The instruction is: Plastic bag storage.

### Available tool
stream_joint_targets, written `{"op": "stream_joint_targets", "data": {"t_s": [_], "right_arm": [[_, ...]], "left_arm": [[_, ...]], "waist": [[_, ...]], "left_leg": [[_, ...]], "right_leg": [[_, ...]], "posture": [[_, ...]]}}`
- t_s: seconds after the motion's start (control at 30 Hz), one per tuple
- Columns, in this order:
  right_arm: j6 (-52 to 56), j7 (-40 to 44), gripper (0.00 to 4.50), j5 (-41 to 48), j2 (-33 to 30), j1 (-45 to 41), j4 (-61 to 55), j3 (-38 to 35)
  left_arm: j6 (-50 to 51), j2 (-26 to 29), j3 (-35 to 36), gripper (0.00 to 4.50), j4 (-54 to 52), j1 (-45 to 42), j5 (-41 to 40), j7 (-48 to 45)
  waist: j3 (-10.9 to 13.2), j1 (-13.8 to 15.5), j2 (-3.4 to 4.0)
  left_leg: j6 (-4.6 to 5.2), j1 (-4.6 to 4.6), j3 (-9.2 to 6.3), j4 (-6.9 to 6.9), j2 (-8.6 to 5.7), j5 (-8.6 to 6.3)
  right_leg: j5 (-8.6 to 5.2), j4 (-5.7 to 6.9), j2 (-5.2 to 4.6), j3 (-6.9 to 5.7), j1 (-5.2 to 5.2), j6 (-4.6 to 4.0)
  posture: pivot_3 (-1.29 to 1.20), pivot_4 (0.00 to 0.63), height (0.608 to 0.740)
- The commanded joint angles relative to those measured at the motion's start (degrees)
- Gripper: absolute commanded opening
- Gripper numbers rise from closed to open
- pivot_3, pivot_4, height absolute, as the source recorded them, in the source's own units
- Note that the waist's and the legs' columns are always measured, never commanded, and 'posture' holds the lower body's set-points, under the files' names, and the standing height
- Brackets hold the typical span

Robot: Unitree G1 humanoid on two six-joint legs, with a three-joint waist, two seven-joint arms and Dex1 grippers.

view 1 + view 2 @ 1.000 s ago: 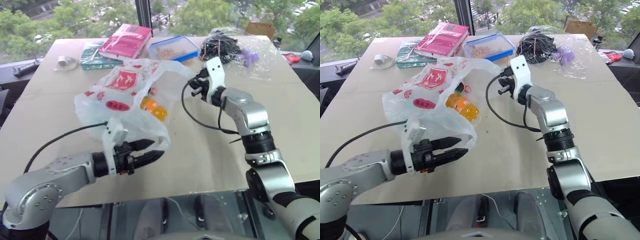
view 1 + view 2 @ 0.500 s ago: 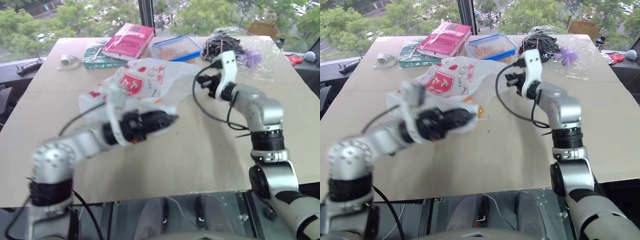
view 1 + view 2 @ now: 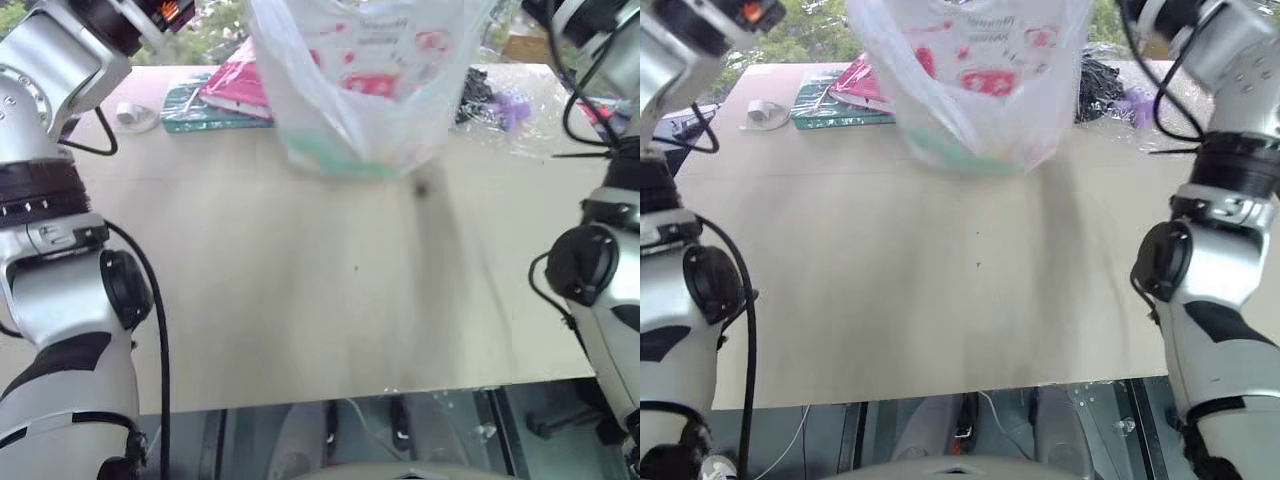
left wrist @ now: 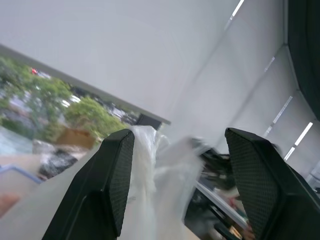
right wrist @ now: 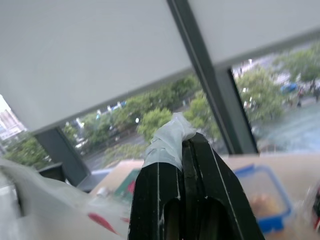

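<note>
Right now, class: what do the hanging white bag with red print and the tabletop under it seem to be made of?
The hanging translucent white bag with red print: thin plastic film, it seems; light passes through it, it creases and shows faint gloss. The beige tabletop: probably board or laminate with a matt finish; it looks flat, evenly coloured and without glare, so the exact material stays open.

plastic bag [image 3: 365, 80] | hanging above table [image 3: 300, 290] | contents sagging low

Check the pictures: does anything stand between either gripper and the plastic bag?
Nothing visible does. The right gripper is shut on a fold of the plastic bag, and the bag's film lies between the left gripper's spread fingers.
</note>
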Motion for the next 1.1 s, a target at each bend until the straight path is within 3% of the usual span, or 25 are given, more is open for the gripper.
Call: {"op": "stream_joint_targets", "data": {"t_s": [0.03,0.4,0.5,0.63,0.73,0.83,0.97,1.1], "right_arm": [[-0.8,-0.4,0.0,1.3,-4.2,-4.1,-3.0,-1.1],[13.6,-8.0,0.0,9.2,-9.8,-0.1,-18.6,-4.5],[18.7,-12.1,0.0,12.7,-8.4,2.9,-24.6,-6.8],[26.7,-18.4,0.0,18.0,-6.0,10.0,-36.2,-9.5],[31.8,-21.3,0.0,19.1,-4.9,25.8,-49.4,-9.2],[32.4,-21.5,0.0,19.8,-4.4,37.9,-56.9,-9.0],[27.3,-18.1,0.0,15.7,-5.3,57.8,-63.4,-2.5],[18.0,-13.9,0.0,7.7,-8.1,69.6,-64.4,7.8]], "left_arm": [[-3.1,-2.0,1.0,2.99,3.5,-4.3,5.9,-2.1],[-2.5,-5.2,4.8,2.99,8.7,-6.8,13.8,-7.2],[-1.8,-6.7,3.1,2.99,4.2,-1.2,16.0,-9.1],[-1.0,-9.4,-1.7,2.99,-10.1,12.1,19.2,-10.4],[-2.0,-12.9,-4.8,2.99,-21.9,23.0,21.4,-8.3],[-3.2,-14.4,-6.2,2.99,-27.5,28.3,23.8,-7.0],[-3.3,-16.2,-7.5,2.99,-32.7,33.3,26.1,-4.8],[-6.8,-16.0,-9.5,2.99,-36.5,37.8,30.6,-5.6]], "waist": [[0.0,0.0,0.0],[0.1,0.1,0.09],[0.1,0.2,0.1],[0.0,0.3,0.12],[-0.1,0.6,-0.09],[-0.1,0.7,-0.08],[-0.1,0.8,-0.03],[-0.2,0.2,0.01]], "left_leg": [[0.0,-0.01,0.02,-0.04,0.01,0.0],[0.01,-0.12,0.23,0.0,0.24,-0.01],[0.04,-0.11,0.27,0.06,0.25,-0.03],[0.04,0.0,0.34,0.2,0.29,-0.02],[0.04,-0.03,0.32,0.29,0.35,-0.02],[0.08,-0.14,0.26,0.44,0.3,-0.04],[0.16,0.06,0.27,0.61,0.29,-0.09],[0.42,0.28,0.36,0.83,0.31,-0.24]], "right_leg": [[0.0,-0.05,0.0,0.0,0.0,0.0],[0.0,0.14,-0.02,0.19,-0.27,0.01],[0.01,0.17,-0.06,0.21,-0.23,0.01],[0.01,0.38,-0.08,0.32,-0.19,0.01],[0.02,0.43,-0.06,0.31,-0.18,0.0],[0.03,0.41,-0.08,0.3,-0.17,0.02],[0.03,0.35,-0.08,0.33,-0.01,0.02],[0.03,0.4,0.02,0.44,0.19,0.03]], "posture": [[0.0,0.15,0.74],[0.0,0.15,0.74],[0.0,0.15,0.74],[0.0,0.15,0.74],[0.0,0.15,0.74],[0.0,0.15,0.74],[0.0,0.15,0.74],[0.0,0.15,0.74]]}}
